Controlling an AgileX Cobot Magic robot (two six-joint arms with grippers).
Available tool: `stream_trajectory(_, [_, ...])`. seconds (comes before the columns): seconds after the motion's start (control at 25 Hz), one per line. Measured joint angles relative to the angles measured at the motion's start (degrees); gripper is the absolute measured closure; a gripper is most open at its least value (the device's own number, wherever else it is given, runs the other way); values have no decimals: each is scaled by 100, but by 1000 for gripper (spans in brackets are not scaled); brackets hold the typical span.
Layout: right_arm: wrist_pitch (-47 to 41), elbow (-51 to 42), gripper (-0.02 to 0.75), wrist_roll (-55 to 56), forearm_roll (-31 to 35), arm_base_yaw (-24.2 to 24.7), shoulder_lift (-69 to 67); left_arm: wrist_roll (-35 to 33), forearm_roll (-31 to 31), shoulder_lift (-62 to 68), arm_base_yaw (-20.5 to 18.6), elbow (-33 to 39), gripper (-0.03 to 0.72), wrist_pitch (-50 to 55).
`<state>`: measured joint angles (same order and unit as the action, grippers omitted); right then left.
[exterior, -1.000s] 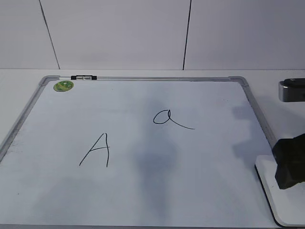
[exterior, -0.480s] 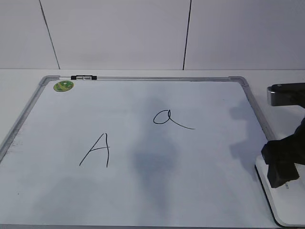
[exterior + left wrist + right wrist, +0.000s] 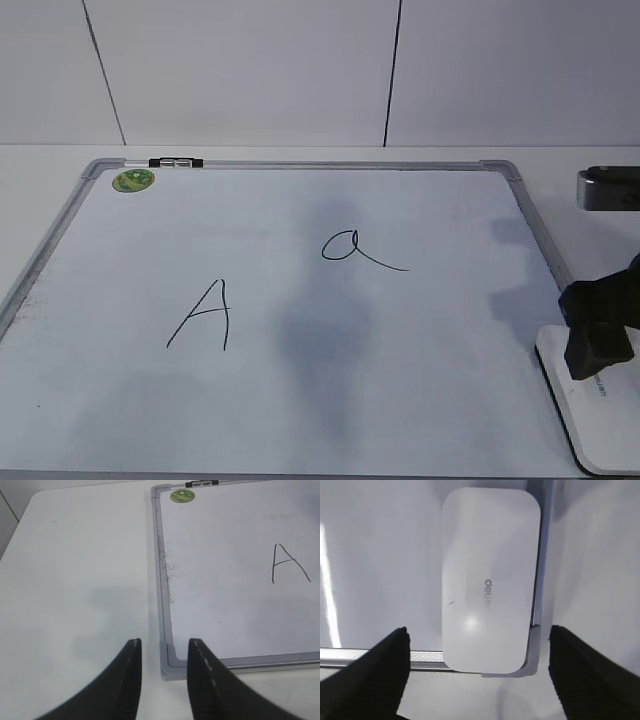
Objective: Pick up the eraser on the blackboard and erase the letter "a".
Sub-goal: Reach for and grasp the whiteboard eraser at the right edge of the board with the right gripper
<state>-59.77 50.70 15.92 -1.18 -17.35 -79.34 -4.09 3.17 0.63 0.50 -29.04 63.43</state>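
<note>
The blackboard (image 3: 300,400), a white dry-erase surface in a grey metal frame, lies flat on the pale table (image 3: 75,580) and serves as the landmark here. The eraser (image 3: 490,580), a flat white rounded block with small grey lettering on its top, rests at the board's near right corner, its long side lying along the right frame and its near end overlapping the corner piece. In the exterior view the same eraser (image 3: 590,420) shows at the lower right edge, partly behind the right gripper (image 3: 598,348).

That right gripper (image 3: 479,672) hangs above the eraser with its two dark fingers spread wide, one to each side of the block and touching neither side; nothing is held. Its shadow falls on the board's right portion.

The letter "a" (image 3: 350,248), a small cursive loop with a trailing tail, sits right of the board's centre, towards the far edge, unsmudged. The capital "A" (image 3: 205,315) stands left of centre. A green sticker (image 3: 133,180) marks the board's far left corner, with a small black clip (image 3: 175,162) on the far frame beside it.

The left gripper (image 3: 162,677) hovers just off the board's near left corner, jaws partly apart with nothing between them.
</note>
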Motion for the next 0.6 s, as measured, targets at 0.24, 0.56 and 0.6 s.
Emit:
stream_trajectory(0.24, [88,-215,52,-107,44,0,-166,0,0,0,0,0,454,0])
stream_trajectory(0.56, [470,-400,57,-140,118,0,-213,0,0,0,0,0,454,0])
stream_trajectory(0.6, [530,-400,58,-140,118,0,-224,0,0,0,0,0,454,0])
